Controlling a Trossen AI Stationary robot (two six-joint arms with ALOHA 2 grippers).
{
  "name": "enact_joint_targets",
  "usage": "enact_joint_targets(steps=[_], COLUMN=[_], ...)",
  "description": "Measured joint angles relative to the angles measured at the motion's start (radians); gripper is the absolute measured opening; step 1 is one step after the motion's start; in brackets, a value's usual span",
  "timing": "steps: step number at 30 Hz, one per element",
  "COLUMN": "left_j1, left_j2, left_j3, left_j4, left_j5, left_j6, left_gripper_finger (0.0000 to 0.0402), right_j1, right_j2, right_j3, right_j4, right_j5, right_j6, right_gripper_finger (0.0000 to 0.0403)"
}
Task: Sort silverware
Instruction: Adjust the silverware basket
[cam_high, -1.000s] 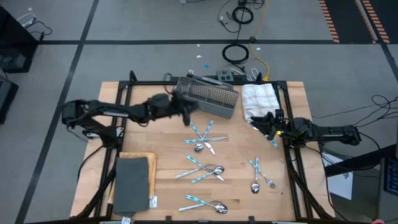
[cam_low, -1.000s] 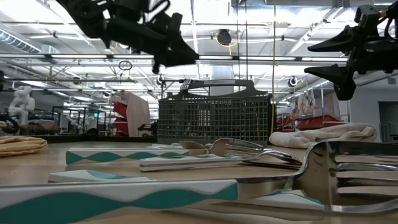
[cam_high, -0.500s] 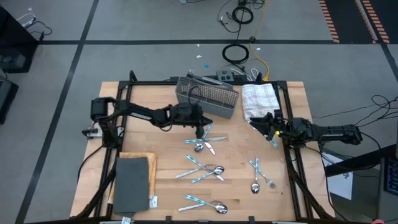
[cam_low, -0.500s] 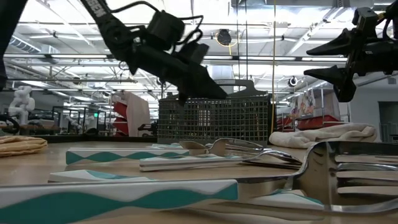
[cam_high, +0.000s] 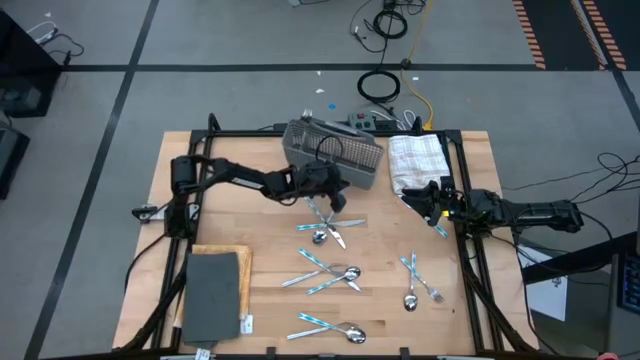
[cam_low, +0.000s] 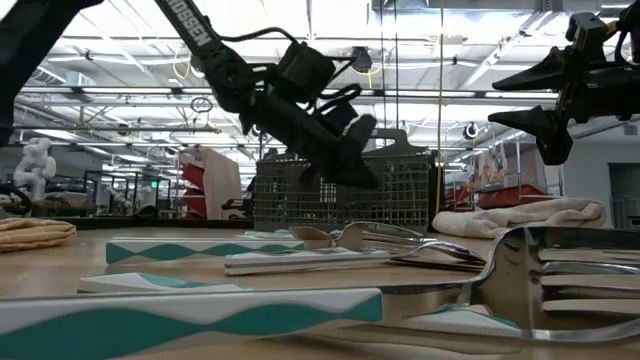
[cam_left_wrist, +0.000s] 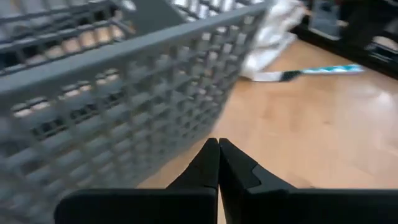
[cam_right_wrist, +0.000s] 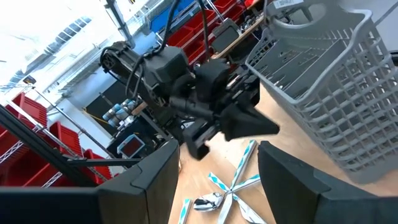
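Pale butcher-block wood made up the table (cam_high: 270, 250), which stood on a grey floor crossed by dark tape lines, with coiled cables (cam_high: 380, 85) lying beyond its far edge. Across the table the low view showed a bright hall with strip lighting and red bins.

The silverware (cam_high: 330, 272) lay scattered flat over the middle and right of the wood: slim pieces with shiny metal ends and handles patterned in light blue and white. One crossed cluster sat just in front of the grey mesh caddy (cam_high: 335, 152), others nearer the front edge, and a small group lay toward the right side. One more piece lay by the right gripper.

The caddy was a rectangular basket of open plastic grid with a handle. Beside it lay a crumpled white cloth (cam_high: 415, 158). A dark flat slab (cam_high: 213, 295) rested on a wooden board at the front left.

The left gripper (cam_high: 335, 197) hung beside the caddy's near wall, above the crossed cluster, its fingers (cam_left_wrist: 211, 168) pressed together on nothing. The right gripper (cam_high: 425, 200) waited near the cloth, fingers spread apart and empty.
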Motion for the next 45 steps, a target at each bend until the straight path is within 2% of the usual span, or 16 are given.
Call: enact_joint_targets(steps=[5,13,20,28,30,33,39,45], left_j1=[0.028,0.067,0.041,-0.014,-0.022,-0.026,-0.026,-0.026], left_j2=[-0.002,-0.002,-0.053,-0.229,-0.295,-0.393,-0.573,-0.688], left_j3=[0.002,0.002,0.001,0.001,0.001,0.001,0.001,0.001], left_j4=[0.002,0.005,-0.026,-0.259,-0.314,-0.402,-0.51,-0.595], left_j5=[-0.073,-0.079,0.108,0.138,0.137,0.08,-0.053,-0.183], left_j6=[-0.001,-0.067,-0.104,-0.095,-0.071,-0.043,0.003,0.031], left_gripper_finger=[0.0001,0.0,0.0,0.0,0.0,0.0,0.0,0.0], right_j1=[0.0,0.0,0.0,0.0,0.0,0.0,0.0,0.0], right_j2=[0.0,0.0,0.059,0.243,0.299,0.385,0.575,0.789], right_j3=[0.0,0.0,0.0,-0.002,0.0,0.027,0.115,0.228], right_j4=[0.0,0.0,-0.002,0.021,0.053,0.062,0.068,0.069], right_j5=[0.0,0.0,-0.013,-0.03,-0.031,-0.031,-0.026,0.01], right_j6=[-0.006,-0.022,-0.059,-0.071,-0.072,-0.075,-0.085,-0.126], right_gripper_finger=[0.0203,0.0203,0.0203,0.02,0.0187,0.0147,0.0021,0.0002])
